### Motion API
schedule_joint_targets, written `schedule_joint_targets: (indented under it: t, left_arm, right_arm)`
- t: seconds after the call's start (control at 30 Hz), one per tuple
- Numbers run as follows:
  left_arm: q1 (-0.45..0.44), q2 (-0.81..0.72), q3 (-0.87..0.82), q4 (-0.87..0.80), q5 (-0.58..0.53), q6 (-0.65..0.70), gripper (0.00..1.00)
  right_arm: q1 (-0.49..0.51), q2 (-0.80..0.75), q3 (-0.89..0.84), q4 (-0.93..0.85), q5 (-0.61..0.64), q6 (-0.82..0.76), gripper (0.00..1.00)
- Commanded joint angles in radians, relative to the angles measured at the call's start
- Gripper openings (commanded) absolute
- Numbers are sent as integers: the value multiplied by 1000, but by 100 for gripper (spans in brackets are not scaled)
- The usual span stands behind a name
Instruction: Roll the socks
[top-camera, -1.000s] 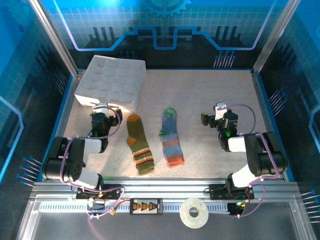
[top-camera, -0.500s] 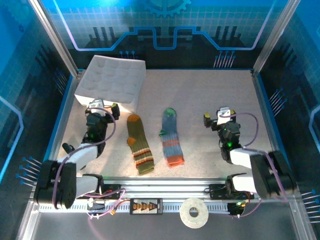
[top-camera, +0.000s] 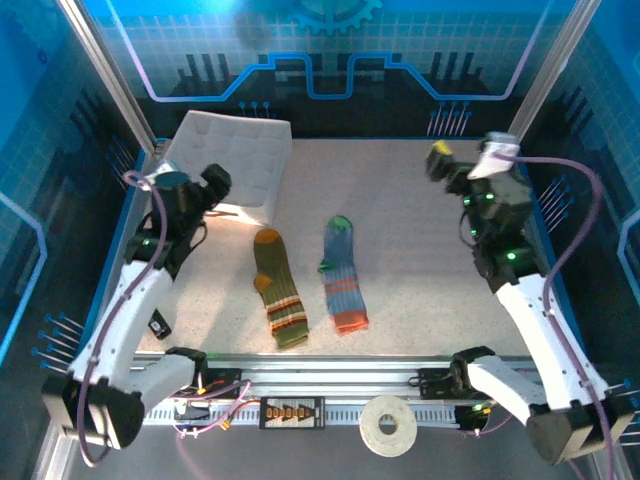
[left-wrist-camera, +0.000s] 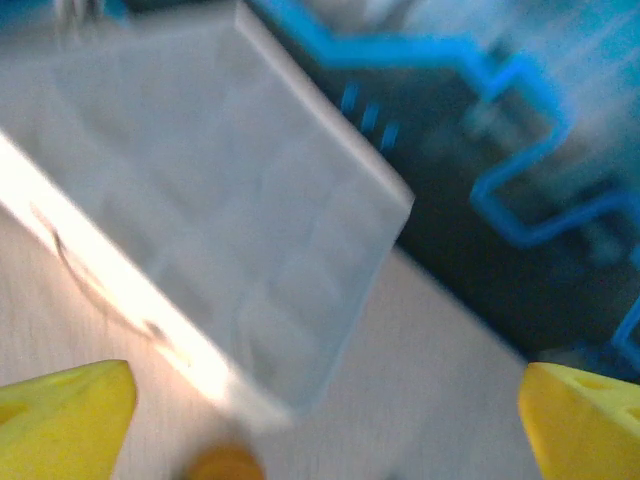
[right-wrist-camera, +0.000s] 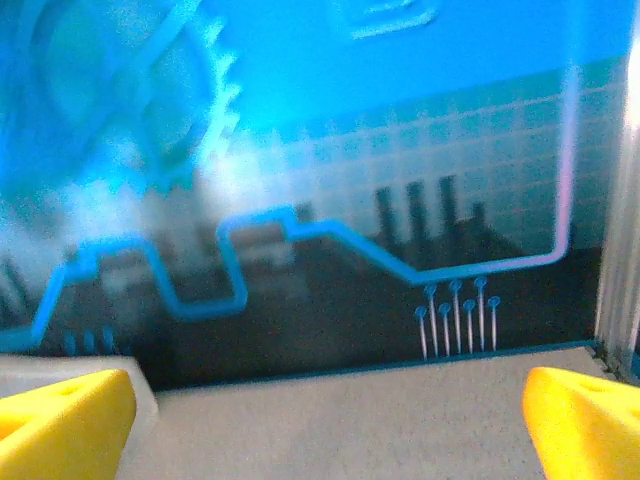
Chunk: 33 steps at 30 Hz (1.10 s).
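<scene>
Two socks lie flat, side by side, in the middle of the table, toes pointing to the back. The olive green sock (top-camera: 278, 290) has a mustard toe and orange stripes. The blue-grey sock (top-camera: 343, 276) has a green toe and an orange cuff. My left gripper (top-camera: 212, 182) hangs raised above the table, back-left of the olive sock, and stands open (left-wrist-camera: 320, 430) and empty. The mustard toe (left-wrist-camera: 225, 465) peeks in at the bottom edge of the blurred left wrist view. My right gripper (top-camera: 440, 160) is raised far back right of the socks, open (right-wrist-camera: 320, 430) and empty.
A white foam tray (top-camera: 232, 150) with shallow pockets sits at the back left, right under the left gripper's reach (left-wrist-camera: 230, 200). A roll of tape (top-camera: 388, 425) lies on the front rail. Blue enclosure walls stand on all sides.
Both arms have unfolded from low poses near the table and lifted: the left gripper up toward the tray, the right one up and back. The socks have not moved.
</scene>
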Motion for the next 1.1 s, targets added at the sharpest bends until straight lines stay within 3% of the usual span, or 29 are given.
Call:
schedule_joint_targets:
  t: [0.0, 0.13, 0.2, 0.4, 0.67, 0.8, 1.07]
  left_arm:
    - [-98, 76, -4, -349, 205, -153, 85]
    - [-229, 121, -83, -371, 306, -266, 60]
    - [-294, 140, -123, -353, 320, -319, 48]
    - [-352, 246, -223, -292, 396, -389, 7]
    - [-355, 313, -311, -218, 459, -383, 3]
    - [-355, 343, -316, -211, 468, -370, 2]
    - [-354, 380, -309, -204, 466, -332, 2]
  right_arm:
    - [261, 67, -60, -89, -47, -308, 96]
    - [470, 113, -186, -71, -353, -623, 85]
    - [557, 136, -247, -50, -440, -758, 83]
    - [774, 294, -290, -90, -404, -994, 77]
    - [889, 503, -329, 99, -317, -1039, 68]
    - [910, 587, -325, 160, -292, -1041, 67]
    - [924, 687, -296, 196, -265, -1045, 54]
